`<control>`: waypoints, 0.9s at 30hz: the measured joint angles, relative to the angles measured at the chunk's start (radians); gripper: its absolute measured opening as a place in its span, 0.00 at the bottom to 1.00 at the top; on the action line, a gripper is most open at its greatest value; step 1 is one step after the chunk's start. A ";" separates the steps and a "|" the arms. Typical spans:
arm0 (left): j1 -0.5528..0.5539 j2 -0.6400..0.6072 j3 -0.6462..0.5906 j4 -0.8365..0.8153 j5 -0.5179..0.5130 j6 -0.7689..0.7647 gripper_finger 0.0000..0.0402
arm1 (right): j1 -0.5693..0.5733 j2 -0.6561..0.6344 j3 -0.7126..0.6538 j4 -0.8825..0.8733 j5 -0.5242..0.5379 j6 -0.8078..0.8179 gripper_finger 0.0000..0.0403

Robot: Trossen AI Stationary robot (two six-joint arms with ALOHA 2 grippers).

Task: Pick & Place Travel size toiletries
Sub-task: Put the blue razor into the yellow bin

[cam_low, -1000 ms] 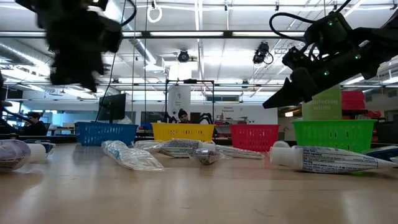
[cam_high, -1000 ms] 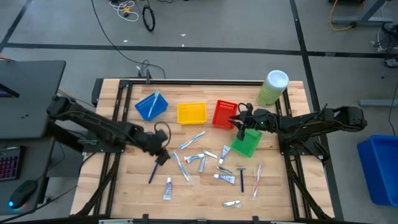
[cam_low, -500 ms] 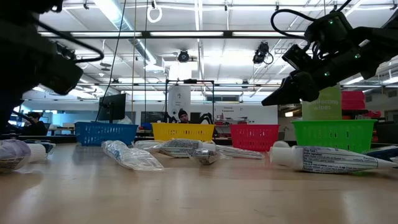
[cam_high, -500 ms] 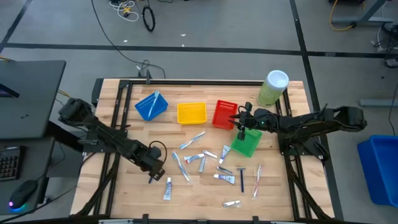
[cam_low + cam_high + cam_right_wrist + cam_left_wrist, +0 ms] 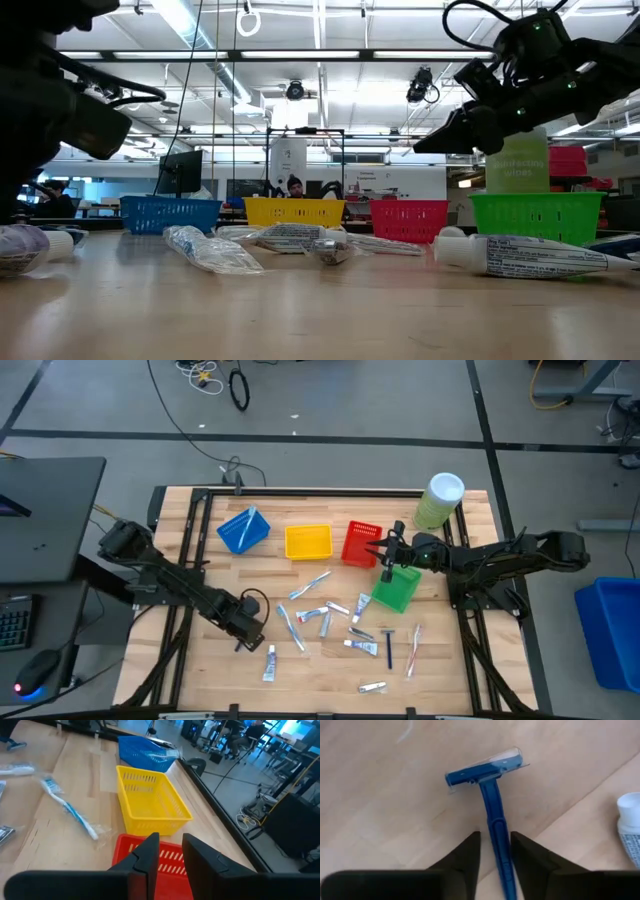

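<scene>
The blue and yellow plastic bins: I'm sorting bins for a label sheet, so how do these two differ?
The blue plastic bin is turned at an angle to the table edge and holds something pale; the yellow plastic bin sits square to the edge and looks empty in the right wrist view. The blue one stands nearer the left arm's side, the yellow one next to the red bin. Both are small slotted baskets in the same back row.

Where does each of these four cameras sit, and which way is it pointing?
High view: overhead, straight down on the table and both arms.
Low view: tabletop height, looking across at the bins; arms enter from above.
Left wrist view: past its fingers onto a blue razor.
Right wrist view: past its fingers over the red bin.
Shared: the yellow bin shows in the high, low and right wrist views.
</scene>
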 joint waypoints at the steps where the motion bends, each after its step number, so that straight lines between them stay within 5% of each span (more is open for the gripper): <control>1: 0.000 0.000 0.004 -0.006 -0.006 0.001 0.23 | -0.004 0.000 0.000 0.000 -0.002 0.000 0.24; 9: 0.006 0.006 0.087 -0.020 -0.268 0.084 0.09 | -0.036 0.000 0.000 -0.007 0.000 0.012 0.23; 18: 0.190 0.004 0.262 0.001 -0.579 0.598 0.13 | -0.037 0.000 0.000 -0.006 -0.001 0.012 0.22; 23: 0.376 0.005 0.285 0.183 -0.628 0.957 0.10 | -0.037 0.000 0.000 -0.006 -0.001 0.023 0.23; 27: 0.531 0.029 0.285 0.391 -0.517 1.207 0.11 | -0.037 0.000 0.000 -0.006 -0.001 0.074 0.22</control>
